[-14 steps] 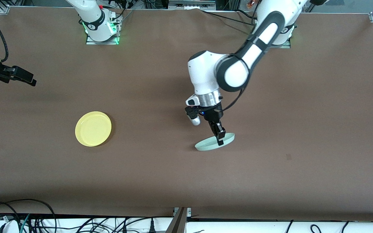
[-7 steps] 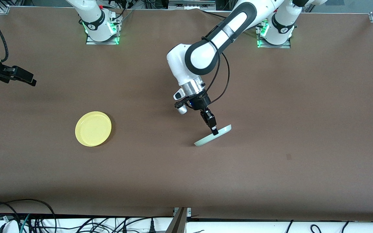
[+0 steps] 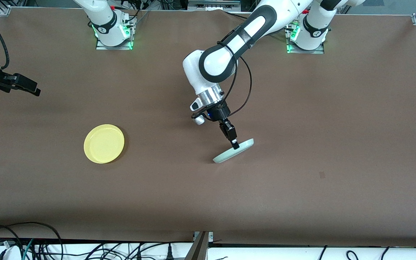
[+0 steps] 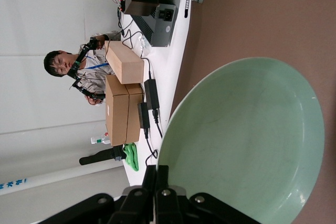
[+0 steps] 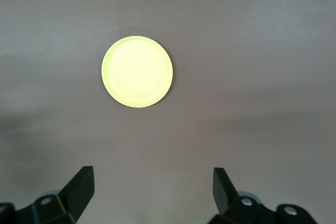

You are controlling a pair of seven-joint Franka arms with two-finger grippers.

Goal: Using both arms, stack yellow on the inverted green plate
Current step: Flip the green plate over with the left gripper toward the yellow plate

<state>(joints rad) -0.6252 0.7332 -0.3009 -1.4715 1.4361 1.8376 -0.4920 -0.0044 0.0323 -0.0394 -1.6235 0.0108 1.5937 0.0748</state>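
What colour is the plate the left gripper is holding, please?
Pale mint green; the green plate shows best in the left wrist view.

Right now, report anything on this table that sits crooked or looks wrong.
The green plate is tipped steeply on edge, clear of the table, its rim pinched in the shut left gripper. The yellow plate lies flat, untouched. The open right gripper waits at its table end.

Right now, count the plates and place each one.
2. Yellow plate flat on the table toward the right arm's end; green plate tilted on edge, pinched in the left gripper.
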